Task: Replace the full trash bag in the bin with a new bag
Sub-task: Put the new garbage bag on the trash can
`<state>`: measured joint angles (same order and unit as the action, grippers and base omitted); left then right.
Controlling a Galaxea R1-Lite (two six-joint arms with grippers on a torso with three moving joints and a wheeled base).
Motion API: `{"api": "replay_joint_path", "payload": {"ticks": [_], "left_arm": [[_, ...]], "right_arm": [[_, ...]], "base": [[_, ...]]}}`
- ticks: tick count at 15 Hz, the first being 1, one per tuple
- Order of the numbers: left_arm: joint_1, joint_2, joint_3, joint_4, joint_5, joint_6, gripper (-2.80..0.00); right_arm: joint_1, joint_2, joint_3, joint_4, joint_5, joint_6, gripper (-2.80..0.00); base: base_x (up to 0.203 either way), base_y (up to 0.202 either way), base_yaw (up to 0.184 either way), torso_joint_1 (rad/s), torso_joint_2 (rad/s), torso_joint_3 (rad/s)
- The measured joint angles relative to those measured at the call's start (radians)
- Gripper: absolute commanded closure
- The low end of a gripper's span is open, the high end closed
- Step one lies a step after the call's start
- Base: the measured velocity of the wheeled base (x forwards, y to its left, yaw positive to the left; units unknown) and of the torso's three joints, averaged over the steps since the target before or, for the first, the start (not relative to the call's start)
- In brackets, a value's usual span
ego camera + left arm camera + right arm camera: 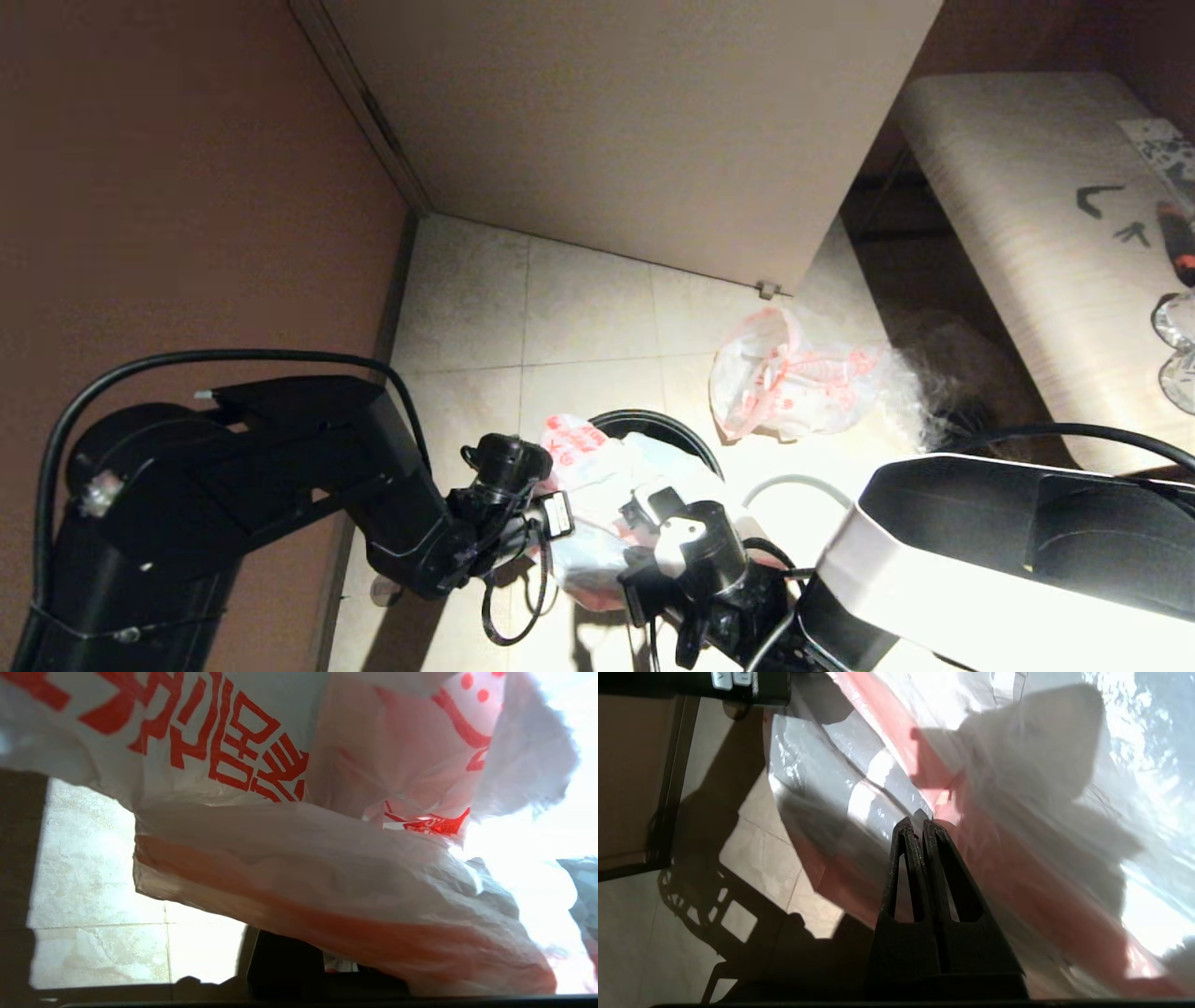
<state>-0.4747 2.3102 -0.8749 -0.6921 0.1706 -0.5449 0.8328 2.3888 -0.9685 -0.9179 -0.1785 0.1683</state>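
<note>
The new bag (597, 485) is whitish and thin, with a pinkish-red edge and red print showing. It hangs over the near side of the bin (695, 446), a round black bin on the tile floor whose far rim and dark inside show. My left gripper (557, 515) is at the bag's left edge. In the left wrist view the bag (327, 858) drapes over the left gripper (327, 975) and hides its tips. My right gripper (917, 825) is shut, pinching the bag's film (1017, 812) near the pink band, on the bag's right side (653, 511). The new bag is in view.
Another whitish bag with a pink edge and red markings (789, 373) lies on the floor beyond the bin, beside a clear crinkly bag (910, 392). A pale curved band (794, 481) lies right of the bin. A brown wall stands left, a pale panel (607, 121) behind, a table (1027, 261) right.
</note>
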Motion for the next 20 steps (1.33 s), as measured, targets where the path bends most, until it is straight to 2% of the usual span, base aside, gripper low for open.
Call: {"api": "replay_joint_path", "payload": {"ticks": [5,7,11,13,15,17,20], "left_arm": [[0.001,-0.004,0.007,-0.015,-0.014,0.0,0.0],[0.003,-0.018,0.017,-0.016,-0.05,-0.003,0.0],[0.01,-0.034,0.027,-0.016,-0.064,-0.003,0.0],[0.009,-0.036,0.03,-0.016,-0.064,-0.001,0.0],[0.007,-0.036,0.031,-0.016,-0.064,0.0,0.0],[0.005,-0.034,0.031,-0.016,-0.061,0.003,0.0],[0.001,-0.03,0.031,-0.016,-0.059,0.005,0.0]], "right_arm": [[0.0,-0.014,0.005,0.001,0.031,-0.003,0.0],[-0.001,0.001,-0.001,0.002,0.068,-0.02,0.0],[0.001,0.061,-0.103,0.009,0.074,-0.05,0.0],[-0.017,0.103,-0.176,0.01,0.055,-0.079,0.0],[-0.048,0.148,-0.242,0.007,-0.002,-0.126,0.0],[-0.071,0.16,-0.266,0.0,-0.037,-0.133,0.0],[-0.1,0.113,-0.273,-0.005,-0.047,-0.128,0.0]], "base": [[0.0,0.0,0.0,0.0,0.0,0.0],[0.0,0.0,0.0,0.0,0.0,0.0],[0.0,0.0,0.0,0.0,0.0,0.0],[0.0,0.0,0.0,0.0,0.0,0.0],[0.0,0.0,0.0,0.0,0.0,0.0],[0.0,0.0,0.0,0.0,0.0,0.0],[0.0,0.0,0.0,0.0,0.0,0.0]]}}
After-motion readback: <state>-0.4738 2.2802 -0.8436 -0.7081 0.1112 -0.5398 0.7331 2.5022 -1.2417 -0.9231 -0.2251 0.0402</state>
